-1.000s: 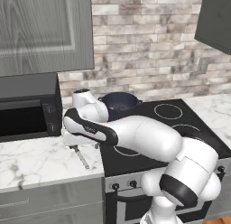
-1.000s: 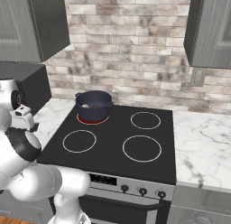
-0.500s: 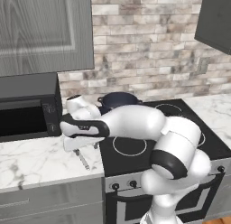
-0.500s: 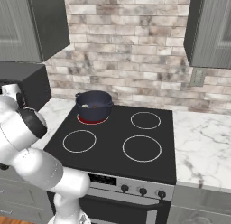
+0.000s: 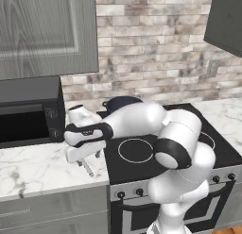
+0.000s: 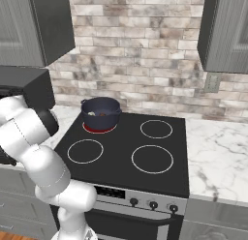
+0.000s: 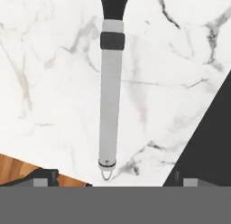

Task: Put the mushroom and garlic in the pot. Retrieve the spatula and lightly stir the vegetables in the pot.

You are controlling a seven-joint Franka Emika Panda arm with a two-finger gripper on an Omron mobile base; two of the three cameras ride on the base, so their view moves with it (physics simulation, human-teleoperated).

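Spatula first: the slim spatula [image 7: 108, 101] with the silver-grey metal handle and black head lies flat on the white marble counter [image 7: 49, 83], just beside the black stovetop [image 7: 212, 142]. Its little hanging loop points toward me and its black head points away. My two-finger gripper [image 7: 113, 181] hangs right over the handle end with its fingers spread wide apart, one on each side, holding nothing. From the left base view, my gripper [image 5: 85, 155] is low over the counter and the spatula [image 5: 88, 169] pokes out below it. The dark navy-blue round pot [image 6: 100, 113] sits on the back left burner, well apart, with small things inside that I cannot make out. A dark microwave [image 5: 28, 112] stands on the counter nearby.
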